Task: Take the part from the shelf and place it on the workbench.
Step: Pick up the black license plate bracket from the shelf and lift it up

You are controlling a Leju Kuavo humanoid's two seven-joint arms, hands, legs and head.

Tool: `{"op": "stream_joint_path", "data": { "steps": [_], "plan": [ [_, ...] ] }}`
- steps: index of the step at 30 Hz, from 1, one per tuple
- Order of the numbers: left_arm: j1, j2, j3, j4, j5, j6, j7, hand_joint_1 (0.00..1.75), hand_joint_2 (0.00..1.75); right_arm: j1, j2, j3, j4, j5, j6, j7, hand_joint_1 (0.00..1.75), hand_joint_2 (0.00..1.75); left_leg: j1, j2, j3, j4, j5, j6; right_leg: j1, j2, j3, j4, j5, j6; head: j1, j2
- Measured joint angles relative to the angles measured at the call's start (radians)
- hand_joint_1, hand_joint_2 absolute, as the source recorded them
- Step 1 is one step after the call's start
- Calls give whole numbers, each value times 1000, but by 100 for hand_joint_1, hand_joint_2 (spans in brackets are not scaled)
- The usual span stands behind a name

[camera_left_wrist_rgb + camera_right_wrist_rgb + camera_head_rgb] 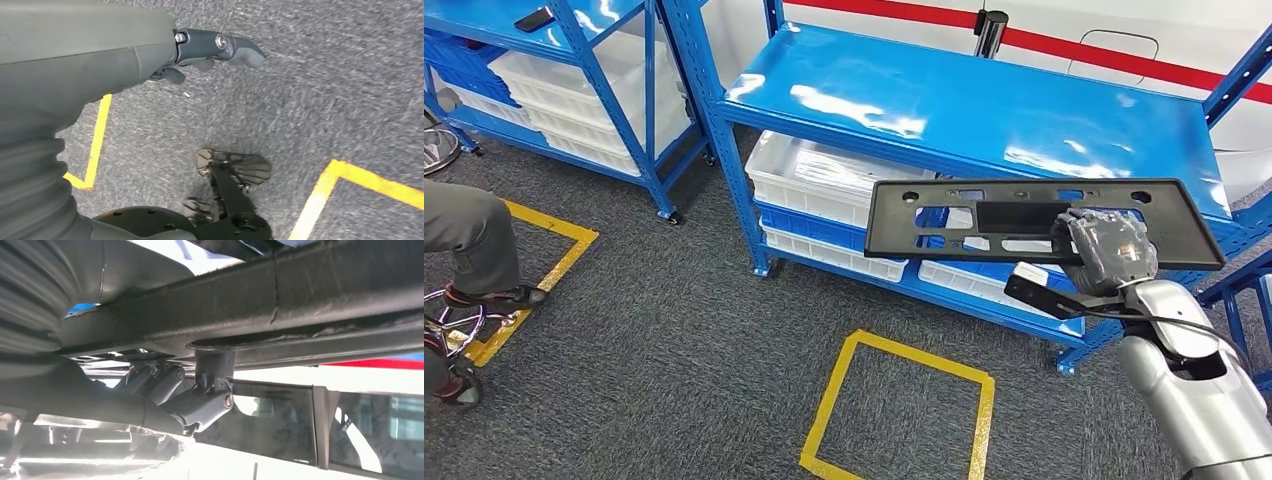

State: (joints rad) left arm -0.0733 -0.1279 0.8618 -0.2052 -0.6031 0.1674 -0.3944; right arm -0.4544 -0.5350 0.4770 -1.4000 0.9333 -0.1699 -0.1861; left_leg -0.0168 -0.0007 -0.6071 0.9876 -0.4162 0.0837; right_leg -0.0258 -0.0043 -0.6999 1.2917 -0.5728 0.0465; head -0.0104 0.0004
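A long flat black plastic part with several cut-outs hangs in the air in front of the blue shelf, held level. My right hand grips it near its right end, fingers wrapped over its lower edge. In the right wrist view the part's dark bar crosses the picture with my fingers clamped around it. My left hand hangs beside my body over the grey carpet, holding nothing, its fingers slightly bent.
White and blue bins fill the lower shelf levels. A second blue rack stands at the left. Yellow tape squares mark the carpet. A seated person's leg and a stool base are at the left edge.
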Motion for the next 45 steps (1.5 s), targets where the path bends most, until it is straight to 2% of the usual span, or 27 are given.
{"op": "stream_joint_path", "data": {
  "steps": [1, 3, 5, 7, 9, 10, 11, 13, 15, 16, 17, 19, 21, 23, 25, 26, 29, 30, 31, 32, 34, 35, 37, 38, 40, 43, 45],
  "plan": [
    [0, 0, 0, 0, -2, -1, -2, 0, 175, 10, -3, -4, -7, 10, 1, 1, 175, 175, -1, 0, -10, 0, 8, -1, 2, 0, 15, 1, 14, 9, 0, 0],
    [1, 0, 0, 0, -4, -4, -3, 0, 175, 21, -8, -10, -22, 17, 2, -1, 175, 175, -1, 1, -27, 2, 23, -7, 3, 0, 97, -102, 54, 20, 1, 0],
    [1, 0, 0, 0, -5, -7, -4, 0, 175, 23, -13, -16, -38, 21, 2, -4, 175, 175, -6, 2, -38, 4, 36, -15, 10, 1, 195, -251, 58, 14, 0, 0],
    [0, 0, 0, 0, -5, -9, -5, 0, 175, 25, -17, -20, -48, 22, 2, -5, 175, 175, -10, 3, -45, 6, 49, -21, 18, 3, 231, -317, 47, 5, -1, 0],
    [2, 2, 0, 0, -5, -9, -5, 0, 175, 30, -18, -22, -52, 22, 2, -5, 175, 175, -10, 1, -52, 13, 48, -29, 6, 4, 225, -320, 51, -7, -2, 0],
    [2, 2, 0, 0, -5, -9, -5, 0, 175, 31, -18, -22, -54, 23, 3, -6, 175, 175, -7, 0, -62, 34, 28, -36, 0, 3, 223, -320, 56, -16, -3, 0],
    [3, 3, 0, 0, -5, -9, -5, 0, 175, 32, -18, -22, -56, 23, 3, -6, 175, 175, -4, -2, -77, 73, -2, -44, -5, 2, 219, -321, 61, -25, -3, 0],
    [3, 2, 0, 0, -5, -9, -5, 0, 175, 33, -19, -23, -60, 23, 3, -6, 175, 175, 7, -2, -127, 207, -82, -60, -2, 1, 212, -320, 68, -37, -5, 0],
    [3, 2, 0, 0, -5, -9, -5, 0, 175, 35, -19, -23, -62, 23, 4, -7, 175, 175, 16, -2, -156, 307, -117, -69, 0, 0, 206, -318, 72, -39, -5, 0],
    [3, 2, 0, 0, -5, -9, -5, 0, 175, 36, -19, -23, -63, 23, 4, -7, 175, 175, 19, -2, -143, 302, -106, -70, 0, 0, 204, -316, 73, -39, -4, 0],
    [3, 2, 0, 0, -5, -9, -5, 0, 175, 37, -19, -23, -63, 23, 5, -7, 175, 175, 20, -2, -111, 257, -79, -67, 1, 1, 204, -315, 73, -39, -5, 0],
    [3, 3, 0, 0, -5, -9, -5, 0, 175, 37, -19, -23, -66, 23, 5, -7, 175, 175, 18, -5, -26, 118, -27, -51, 4, 1, 203, -314, 73, -38, -4, 0],
    [3, 6, 0, 0, -5, -9, -5, 0, 175, 37, -19, -23, -69, 24, 6, -7, 175, 175, 10, -4, 18, 37, -12, -35, 6, 0, 199, -315, 76, -33, -4, 0],
    [3, 7, 0, 0, -6, -10, -5, 0, 175, 37, -18, -23, -71, 28, 8, -7, 175, 175, 3, -2, 22, 17, -13, -27, 6, -3, 195, -319, 81, -23, -5, 0],
    [1, 7, 0, 0, -6, -11, -4, 0, 175, 36, -19, -23, -76, 36, 10, -7, 175, 175, 6, -4, 31, -12, -3, -20, 9, -5, 182, -304, 68, -18, -4, 0],
    [0, 6, 0, 0, -5, -12, -2, 0, 175, 35, -19, -23, -79, 41, 12, -6, 175, 175, 10, -6, 35, -26, 2, -15, 11, -4, 164, -272, 50, -20, -3, 0],
    [-1, 6, 0, 0, -2, -12, 5, 0, 175, 34, -14, -19, -83, 57, 17, -5, 175, 175, 14, -18, 32, -35, 9, -11, 5, 0, 72, -83, -25, -26, 1, 0],
    [0, 5, 1, 0, -1, -12, 7, 0, 175, 36, -11, -16, -83, 62, 18, -4, 175, 175, 14, -25, 30, -34, 10, -13, 3, 0, 53, -42, -34, -21, 1, 0],
    [1, 5, 1, 0, -1, -13, 7, 0, 175, 37, -8, -12, -83, 66, 18, -4, 175, 175, 15, -32, 29, -33, 11, -15, -1, 0, 51, -38, -26, -11, 1, 0],
    [1, 4, 2, 0, -1, -14, 8, 0, 175, 37, -4, -9, -83, 70, 18, -3, 175, 175, 17, -39, 28, -31, 13, -19, -6, 2, 71, -77, -3, 2, 1, 0],
    [1, 3, 3, 0, -1, -15, 14, 0, 175, 35, 2, -6, -83, 74, 19, -3, 175, 175, 19, -56, 20, -16, 11, -30, -19, 22, 137, -212, 52, 27, 2, 0],
    [0, 3, 5, 0, -1, -14, 17, 0, 175, 33, 4, -6, -82, 75, 20, -3, 175, 175, 18, -65, 11, -5, 9, -37, -22, 33, 161, -263, 68, 30, 1, 0],
    [1, 4, 12, 0, 2, -11, 25, 0, 175, 27, 10, -1, -78, 74, 25, -7, 175, 175, 16, -79, -9, 10, 12, -49, -20, 43, 169, -290, 73, 19, -1, 0],
    [3, 4, 16, 0, 4, -9, 26, 0, 175, 22, 14, 2, -75, 73, 27, -10, 175, 175, 17, -85, -17, 12, 15, -52, -19, 36, 165, -286, 76, 11, -2, 0],
    [7, 4, 22, 0, 6, -8, 28, 0, 175, 3, 24, 12, -64, 67, 31, -14, 175, 175, 19, -72, -30, 28, 7, -60, -21, 23, 158, -280, 82, 0, -4, 0],
    [4, 4, 26, 0, 5, -8, 28, 0, 175, -33, 30, 25, -48, 45, 36, -16, 175, 175, 22, -14, -94, 172, -80, -74, -19, 1, 154, -281, 88, -13, -9, 0],
    [3, 4, 26, 0, 5, -8, 29, 0, 175, -51, 30, 33, -39, 37, 37, -16, 175, 175, 24, -3, -145, 289, -128, -76, -13, -18, 150, -280, 89, -17, -9, 0]
  ]
}}
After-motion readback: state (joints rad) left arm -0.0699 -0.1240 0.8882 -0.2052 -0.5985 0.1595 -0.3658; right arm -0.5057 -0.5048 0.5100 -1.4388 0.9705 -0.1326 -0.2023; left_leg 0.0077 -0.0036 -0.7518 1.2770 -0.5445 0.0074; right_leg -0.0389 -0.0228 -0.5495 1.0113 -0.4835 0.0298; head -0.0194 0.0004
